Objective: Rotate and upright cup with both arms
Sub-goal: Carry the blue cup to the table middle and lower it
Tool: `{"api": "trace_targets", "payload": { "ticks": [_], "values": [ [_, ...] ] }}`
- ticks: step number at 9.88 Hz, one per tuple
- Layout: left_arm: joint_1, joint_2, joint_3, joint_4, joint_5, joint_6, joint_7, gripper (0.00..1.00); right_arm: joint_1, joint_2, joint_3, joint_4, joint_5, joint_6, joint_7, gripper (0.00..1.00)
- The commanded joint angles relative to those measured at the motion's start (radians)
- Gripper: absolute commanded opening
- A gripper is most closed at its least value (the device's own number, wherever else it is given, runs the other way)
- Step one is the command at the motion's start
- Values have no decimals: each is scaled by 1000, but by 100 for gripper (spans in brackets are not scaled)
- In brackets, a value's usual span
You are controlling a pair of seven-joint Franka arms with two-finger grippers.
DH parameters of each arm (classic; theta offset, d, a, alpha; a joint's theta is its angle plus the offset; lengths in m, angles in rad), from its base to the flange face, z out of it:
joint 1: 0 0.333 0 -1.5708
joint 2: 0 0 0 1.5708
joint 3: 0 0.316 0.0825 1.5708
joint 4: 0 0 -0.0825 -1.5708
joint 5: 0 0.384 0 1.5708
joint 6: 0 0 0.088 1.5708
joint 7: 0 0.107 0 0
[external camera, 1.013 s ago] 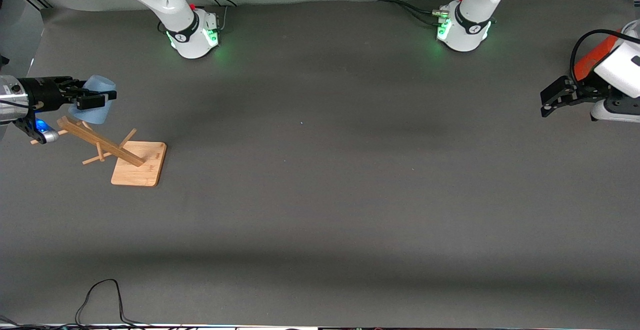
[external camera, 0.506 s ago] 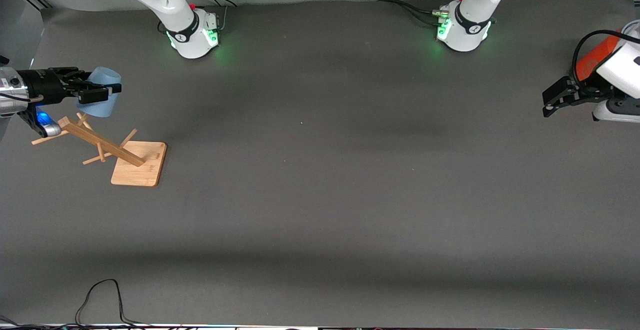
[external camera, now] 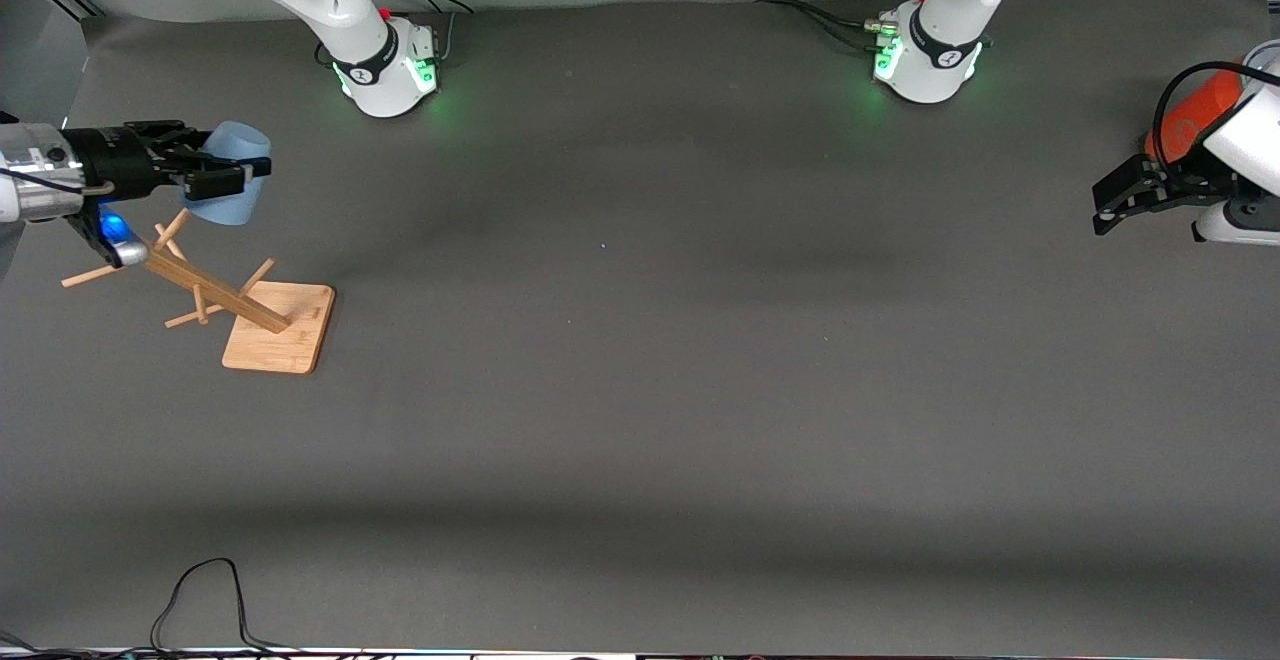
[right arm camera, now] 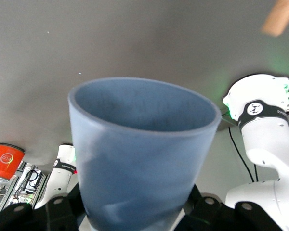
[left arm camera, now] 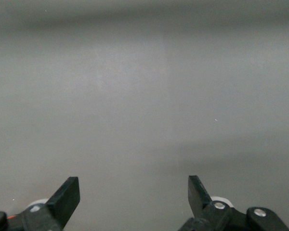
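Grey table [external camera: 640, 390], arm bases along its top edge. Right gripper [external camera: 215, 178] up in the air at the right arm's end, jaws pinching the cup [external camera: 228, 187], which is tipped with its mouth slanting down over the wooden rack [external camera: 205, 290]; cup [right arm camera: 139, 159] fills the right wrist view. Left gripper [external camera: 1115, 202] waits at the left arm's end, jaws spread [left arm camera: 130, 197], beside an orange canister [external camera: 1195, 110].

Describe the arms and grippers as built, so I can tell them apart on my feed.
Both arms are white and jointed, with black bands and green base lights. The right gripper is black on a silver wrist with a blue light. The left gripper is black, with a dark cable looping above it.
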Motion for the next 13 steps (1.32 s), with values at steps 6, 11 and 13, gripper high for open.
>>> {"api": "trace_targets", "payload": {
  "ticks": [6,11,13],
  "values": [
    [49,4,0,-19,-1,48,18,100,396,99,-2,80,66,346,138,44],
    [47,6,0,-67,3,94,28,100,680,468,-2,413,62,545,215,44],
    [38,4,-1,-76,3,90,28,100,749,616,-1,551,63,630,231,44]
  ]
}}
